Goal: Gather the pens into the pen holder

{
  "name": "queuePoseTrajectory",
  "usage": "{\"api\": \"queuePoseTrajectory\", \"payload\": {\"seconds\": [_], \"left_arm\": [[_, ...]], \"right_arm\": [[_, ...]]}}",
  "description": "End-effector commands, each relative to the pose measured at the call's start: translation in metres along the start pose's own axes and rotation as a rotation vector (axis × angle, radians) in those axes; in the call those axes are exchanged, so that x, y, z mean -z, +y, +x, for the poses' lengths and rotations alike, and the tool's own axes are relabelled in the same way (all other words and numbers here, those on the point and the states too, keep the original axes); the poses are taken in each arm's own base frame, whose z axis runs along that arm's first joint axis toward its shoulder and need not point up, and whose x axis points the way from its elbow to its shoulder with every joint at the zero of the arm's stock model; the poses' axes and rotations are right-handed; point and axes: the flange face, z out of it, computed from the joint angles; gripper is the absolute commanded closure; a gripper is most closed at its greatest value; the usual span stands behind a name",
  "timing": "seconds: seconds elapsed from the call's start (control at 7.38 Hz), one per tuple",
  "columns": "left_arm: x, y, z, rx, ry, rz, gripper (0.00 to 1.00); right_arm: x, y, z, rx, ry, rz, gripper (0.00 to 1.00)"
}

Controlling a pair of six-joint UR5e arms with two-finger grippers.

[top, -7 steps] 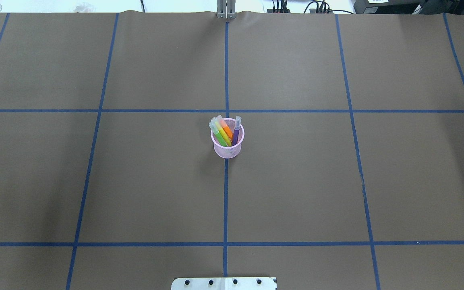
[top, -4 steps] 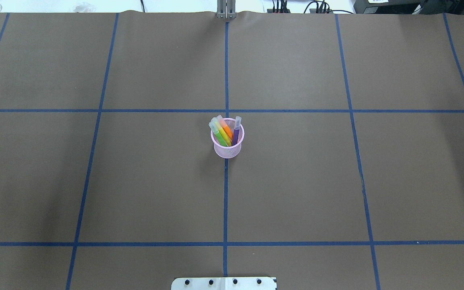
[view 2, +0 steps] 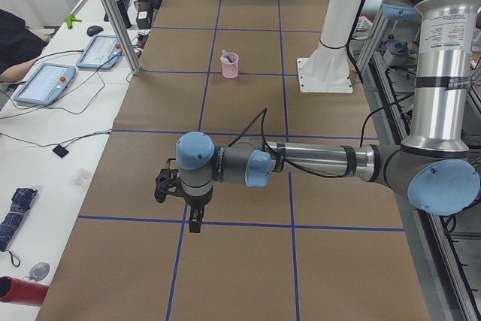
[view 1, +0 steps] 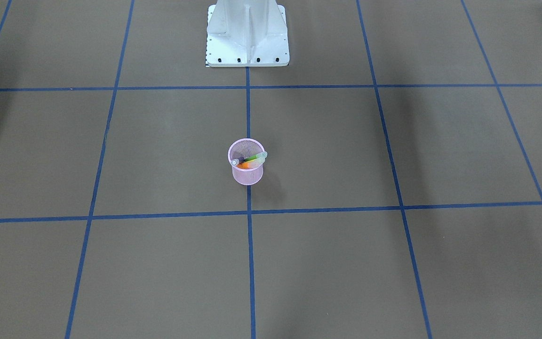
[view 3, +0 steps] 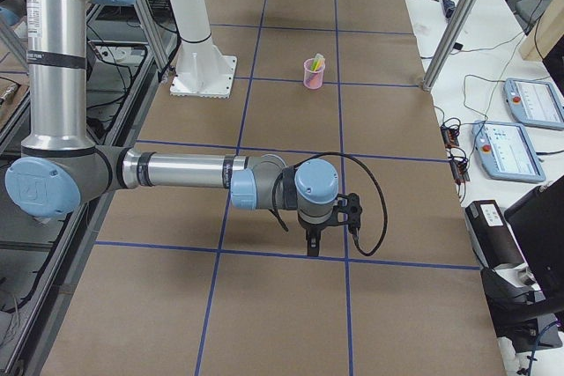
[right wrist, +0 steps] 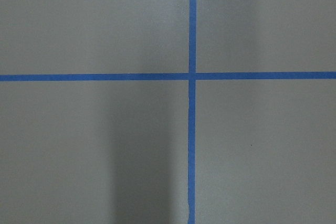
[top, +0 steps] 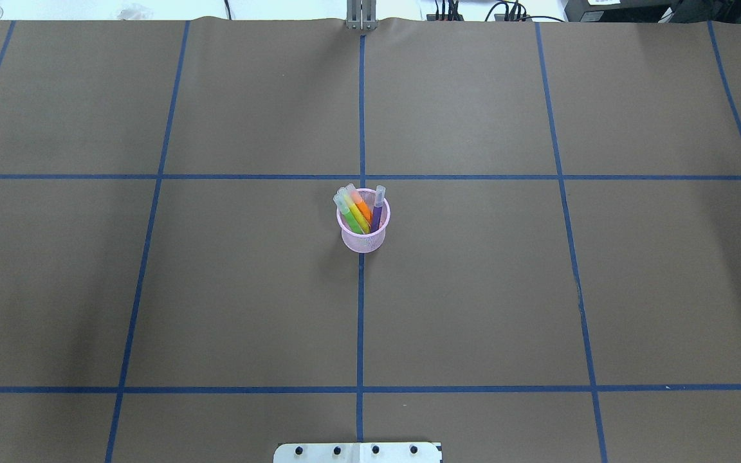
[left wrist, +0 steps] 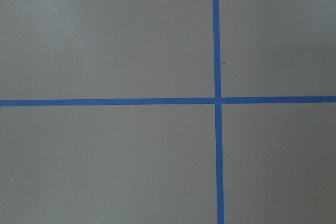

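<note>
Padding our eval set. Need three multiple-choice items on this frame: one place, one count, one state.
1. Where does the pen holder stand? A. on the centre blue tape line B. on a white tray C. on a stack of books
2. How many pens are in it? A. two B. six C. four
3. The pen holder is: A. lying on its side B. upright C. upside down
Key: 1 A, the line runs under it; 2 C, green, yellow, orange, purple show; 3 B, open rim faces up.
</note>
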Motion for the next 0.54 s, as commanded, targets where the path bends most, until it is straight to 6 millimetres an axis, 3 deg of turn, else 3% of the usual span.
{"api": "queuePoseTrajectory", "payload": {"seconds": [0.0,0.41], "left_arm": [[0.0,0.0,0.0,-0.002,0.0,0.0,0.0],[0.0,0.0,-0.0001,-0.002,-0.001,0.0,0.0]], "right_arm": [[0.0022,0.0051,-0.0021,-0.006,0.004,0.002,0.0],[0.0028,0.0056,-0.0017,-0.003,0.014,0.004,0.0]]}}
